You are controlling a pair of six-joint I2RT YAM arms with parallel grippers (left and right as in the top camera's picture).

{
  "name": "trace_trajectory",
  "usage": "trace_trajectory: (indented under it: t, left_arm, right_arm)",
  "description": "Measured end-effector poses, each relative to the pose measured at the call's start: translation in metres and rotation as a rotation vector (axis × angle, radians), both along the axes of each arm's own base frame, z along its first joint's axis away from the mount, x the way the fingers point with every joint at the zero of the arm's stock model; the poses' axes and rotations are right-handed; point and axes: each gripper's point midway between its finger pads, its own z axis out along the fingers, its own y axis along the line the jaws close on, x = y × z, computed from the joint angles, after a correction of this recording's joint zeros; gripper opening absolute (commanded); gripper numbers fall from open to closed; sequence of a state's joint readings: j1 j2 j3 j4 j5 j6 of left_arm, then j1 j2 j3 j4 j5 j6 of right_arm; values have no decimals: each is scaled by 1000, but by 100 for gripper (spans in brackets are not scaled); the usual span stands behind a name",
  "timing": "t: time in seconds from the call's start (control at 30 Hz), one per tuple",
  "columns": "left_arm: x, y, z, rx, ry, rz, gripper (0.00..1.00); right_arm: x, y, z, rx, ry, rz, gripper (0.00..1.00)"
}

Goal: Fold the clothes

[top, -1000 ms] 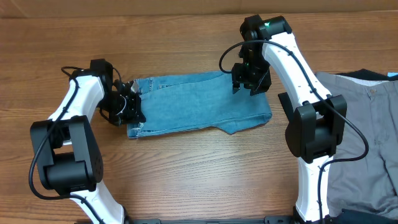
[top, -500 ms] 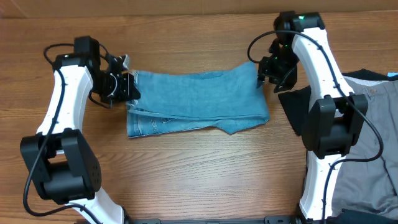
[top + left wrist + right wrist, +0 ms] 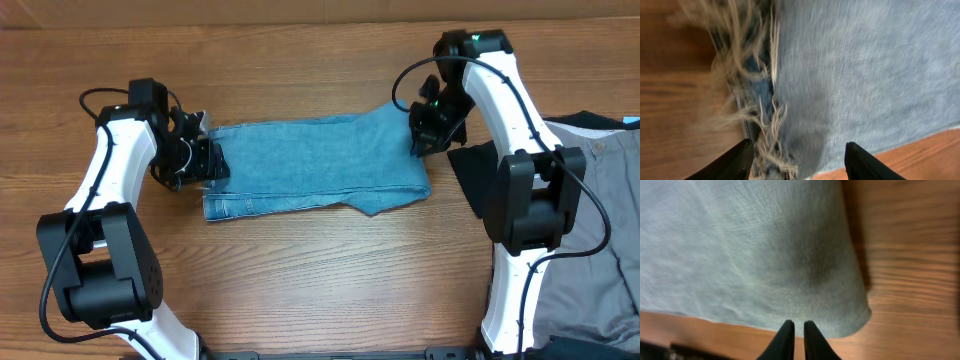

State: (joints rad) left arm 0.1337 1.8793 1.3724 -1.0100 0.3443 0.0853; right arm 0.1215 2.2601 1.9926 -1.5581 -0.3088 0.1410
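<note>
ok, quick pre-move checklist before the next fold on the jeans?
1. Left gripper open over the frayed hem: ok.
2. Right gripper shut at the folded end; denim pinched: cannot tell.
3. Jeans layers lined up: not ok, lower layer sticks out along the near edge.
4. Grey garment apart from the jeans: ok.
5. Left wrist view sharp: not ok, blurred.

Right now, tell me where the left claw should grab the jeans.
Probably the frayed hem end, approached from the left arm's side of the jeans. The layers stack there in a free edge flat on the table, and the open left claw straddles it.
</note>
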Motion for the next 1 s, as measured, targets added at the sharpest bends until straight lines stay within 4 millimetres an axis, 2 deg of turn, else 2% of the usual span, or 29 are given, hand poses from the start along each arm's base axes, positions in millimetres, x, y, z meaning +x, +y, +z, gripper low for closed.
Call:
trace_trajectory:
  t: [0.03, 0.07, 0.13, 0.2, 0.27, 0.33, 0.37, 0.63, 0.9, 0.97, 1.0]
  left_arm:
    - [-2, 0, -1, 0, 9, 4, 29]
    - [-5, 0, -1, 0, 20, 3, 27]
    - [-9, 1, -1, -1, 36, 4, 28]
    - [-9, 1, -1, -4, 39, 6, 34]
    - [-9, 1, -1, -4, 36, 7, 48]
    - [-8, 4, -2, 12, 35, 10, 80]
    - [-6, 7, -3, 31, 29, 11, 100]
    - [-1, 22, -15, 89, 2, 51, 100]
    - [-1, 12, -44, 37, -50, 55, 100]
    - [-3, 9, -48, 19, -54, 53, 90]
    - [-2, 7, -50, 8, -56, 56, 80]
  right_arm:
    - [-3, 2, -6, 15, 9, 2, 9]
    - [-5, 5, -15, 34, 14, 8, 9]
    - [-11, 9, -39, 63, 21, 12, 8]
    - [-17, 10, -57, 78, 25, 11, 7]
    - [-24, 11, -74, 86, 36, -4, 7]
    - [-25, 12, -75, 102, 27, -34, 7]
    - [-26, 12, -75, 103, 17, -44, 7]
    - [-27, 12, -75, 103, 16, -68, 7]
    - [-26, 12, -75, 103, 14, -71, 7]
    - [-26, 12, -75, 103, 15, -71, 7]
    - [-26, 12, -75, 103, 13, -71, 7]
